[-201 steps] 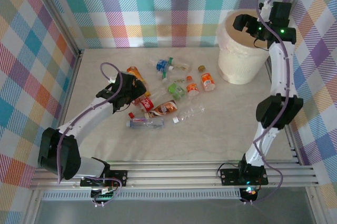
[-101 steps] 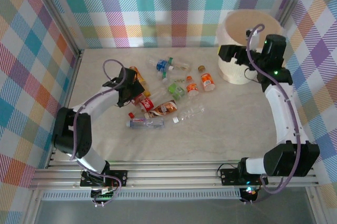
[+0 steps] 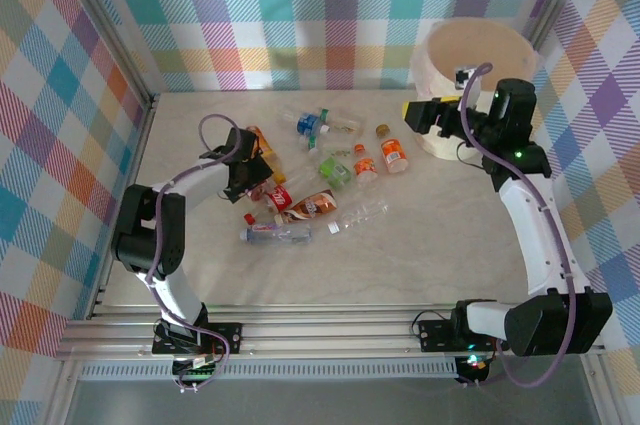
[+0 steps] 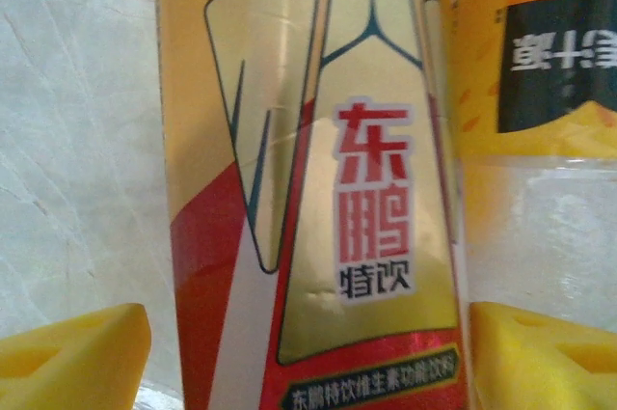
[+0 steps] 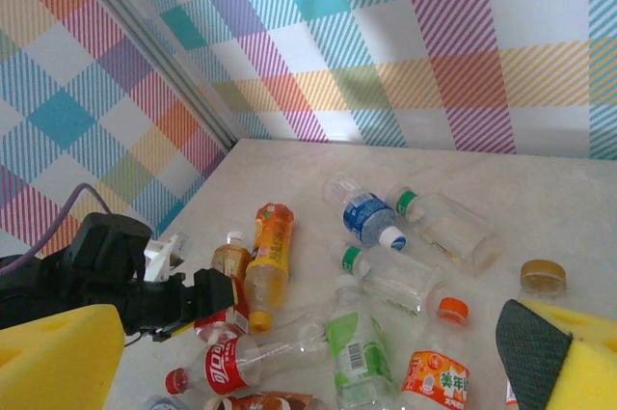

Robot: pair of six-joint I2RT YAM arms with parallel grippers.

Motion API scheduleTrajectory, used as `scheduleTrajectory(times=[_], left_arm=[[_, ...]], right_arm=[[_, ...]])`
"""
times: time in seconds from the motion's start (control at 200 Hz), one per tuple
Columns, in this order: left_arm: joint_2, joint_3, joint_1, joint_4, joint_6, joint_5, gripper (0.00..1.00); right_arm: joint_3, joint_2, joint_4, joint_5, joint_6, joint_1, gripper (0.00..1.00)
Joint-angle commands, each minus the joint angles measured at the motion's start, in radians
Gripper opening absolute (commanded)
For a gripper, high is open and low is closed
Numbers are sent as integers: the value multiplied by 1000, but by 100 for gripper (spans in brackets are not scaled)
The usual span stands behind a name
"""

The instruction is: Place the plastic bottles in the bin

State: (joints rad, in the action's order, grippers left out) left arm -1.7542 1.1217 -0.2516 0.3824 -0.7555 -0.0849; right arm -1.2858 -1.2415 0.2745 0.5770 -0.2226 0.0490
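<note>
Several plastic bottles lie scattered mid-table. My left gripper is down at the pile's left end. In the left wrist view a gold and red labelled bottle lies between its yellow fingertips, which stand open on either side with a wide gap. Beside it lies an orange labelled bottle. The cream-white bin stands at the back right. My right gripper hangs open in front of the bin, above the table, with nothing between its fingers.
The right wrist view looks down on an orange bottle, a blue labelled one, a green labelled one and a red cola one, with the left arm beside them. Checked walls close in the table. Bare tabletop lies near right.
My right gripper has come away from over the bin, left to in front of it. The left gripper has come down onto the pile's left end.
</note>
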Motion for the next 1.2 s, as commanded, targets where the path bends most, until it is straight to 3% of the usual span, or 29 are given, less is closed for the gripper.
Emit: scheduleTrajectory(times=[0.0,0.26,0.61,0.79,0.99,1.195], left_arm=[[-24,-13,18,-23,49,23,83],[-9,-57,25,-40,108,-12,72],[177,-177,26,-148,210,-86,57],[307,-221,12,-212,300,-17,53],[443,-190,-108,-241,379,31,49],[466,-90,-314,-270,464,46,45]], right_arm=[[27,11,-7,19,14,17,100],[69,10,-31,11,12,80,100],[142,40,-63,-65,-103,123,100],[189,78,-75,-65,-167,133,100],[194,79,-83,-89,-243,141,100],[-3,-16,121,-20,-228,141,100]])
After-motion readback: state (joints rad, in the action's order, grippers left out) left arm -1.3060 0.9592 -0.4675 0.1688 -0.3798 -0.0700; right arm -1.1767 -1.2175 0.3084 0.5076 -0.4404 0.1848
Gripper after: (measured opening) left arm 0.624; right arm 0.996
